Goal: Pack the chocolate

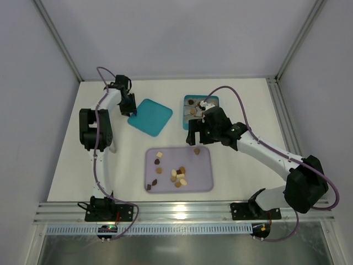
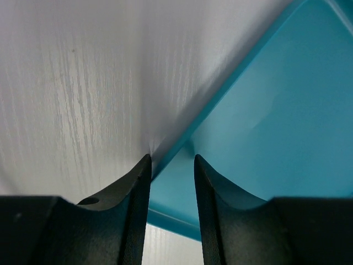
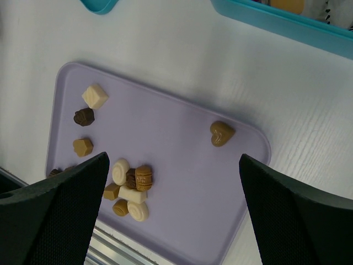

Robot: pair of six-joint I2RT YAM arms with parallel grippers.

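Above the lilac tray [image 3: 182, 138] holding the loose chocolates [image 3: 132, 187], my right gripper [image 3: 174, 156] gapes wide and empty, probably heading for the teal lid's right side; left gripper [image 2: 172, 160] narrowly straddles the teal lid [image 2: 265, 127] rim, can't tell if it's pinching, likely steadying it.

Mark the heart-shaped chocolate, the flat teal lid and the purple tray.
heart-shaped chocolate [image 3: 222, 133]: right wrist view, centre of its top.
flat teal lid [image 1: 150, 116]: top view, middle of its surface.
purple tray [image 1: 199, 175]: top view, bare floor near its right side.
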